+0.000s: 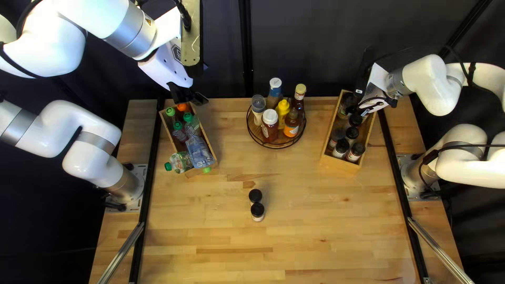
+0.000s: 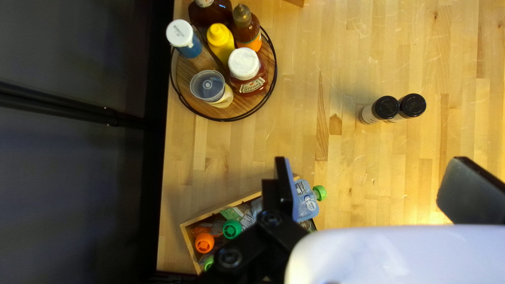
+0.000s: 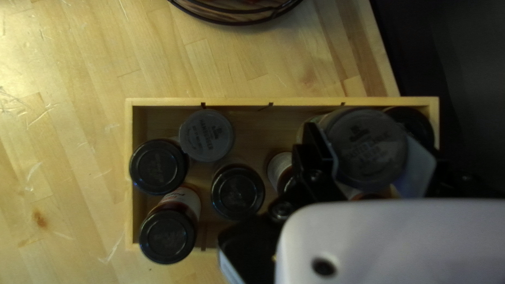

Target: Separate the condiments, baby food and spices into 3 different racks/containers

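In the top left view, my left gripper (image 1: pixel 193 98) is above the back of the wooden box (image 1: pixel 212 150) of baby food pouches (image 1: pixel 197 150). The left wrist view shows this gripper (image 2: pixel 376 186) open, nothing between its fingers. My right gripper (image 1: pixel 368 105) is over the back of the spice box (image 1: pixel 339 164); in the right wrist view the gripper (image 3: pixel 374 158) is shut on a dark-lidded spice jar (image 3: pixel 365 142), inside the box (image 3: pixel 294 101). Condiment bottles (image 1: pixel 283 108) stand on a round rack (image 1: pixel 258 135). Two black-lidded spice jars (image 1: pixel 255 196) (image 1: pixel 257 211) stand mid-table.
Several other spice jars (image 3: pixel 168 236) fill the near part of the spice box. One pouch (image 1: pixel 180 162) pokes out past the baby food box's side. The round rack (image 2: pixel 247 108) stands between both boxes, close to the table's far edge.
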Action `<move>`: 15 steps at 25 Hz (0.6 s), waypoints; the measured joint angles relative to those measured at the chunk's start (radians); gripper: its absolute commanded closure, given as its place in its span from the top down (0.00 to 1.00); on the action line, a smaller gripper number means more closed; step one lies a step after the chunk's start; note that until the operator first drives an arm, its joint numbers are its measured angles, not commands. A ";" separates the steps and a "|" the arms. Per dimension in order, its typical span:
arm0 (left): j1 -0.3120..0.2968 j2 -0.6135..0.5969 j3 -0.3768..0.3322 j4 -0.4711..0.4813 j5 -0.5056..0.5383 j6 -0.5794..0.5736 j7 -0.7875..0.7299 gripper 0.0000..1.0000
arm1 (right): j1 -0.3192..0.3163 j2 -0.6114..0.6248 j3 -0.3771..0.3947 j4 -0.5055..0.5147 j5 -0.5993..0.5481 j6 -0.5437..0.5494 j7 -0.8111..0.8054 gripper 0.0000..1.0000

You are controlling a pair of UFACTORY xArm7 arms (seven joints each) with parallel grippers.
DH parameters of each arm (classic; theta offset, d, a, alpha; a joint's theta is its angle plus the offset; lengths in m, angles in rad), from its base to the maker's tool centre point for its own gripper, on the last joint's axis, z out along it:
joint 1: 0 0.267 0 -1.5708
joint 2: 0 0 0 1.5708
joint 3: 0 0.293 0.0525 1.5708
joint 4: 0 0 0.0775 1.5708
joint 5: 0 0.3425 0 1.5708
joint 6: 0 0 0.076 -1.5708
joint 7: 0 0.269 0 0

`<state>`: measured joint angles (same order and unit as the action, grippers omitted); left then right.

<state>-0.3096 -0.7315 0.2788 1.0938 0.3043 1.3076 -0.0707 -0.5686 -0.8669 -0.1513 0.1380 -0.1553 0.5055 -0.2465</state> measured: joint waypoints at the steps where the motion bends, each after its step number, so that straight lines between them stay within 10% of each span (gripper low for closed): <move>1: 0.000 0.000 0.000 0.000 0.000 0.000 0.000 1.00 | 0.003 -0.005 0.002 0.000 0.002 0.006 0.002 1.00; 15: 0.000 0.000 0.000 0.000 0.000 0.000 0.000 1.00 | 0.221 -0.034 0.192 0.065 0.123 0.096 0.182 1.00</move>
<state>-0.3096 -0.7315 0.2788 1.0938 0.3043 1.3076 -0.0707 -0.3477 -0.9007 0.0402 0.2026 -0.0318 0.6011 -0.0649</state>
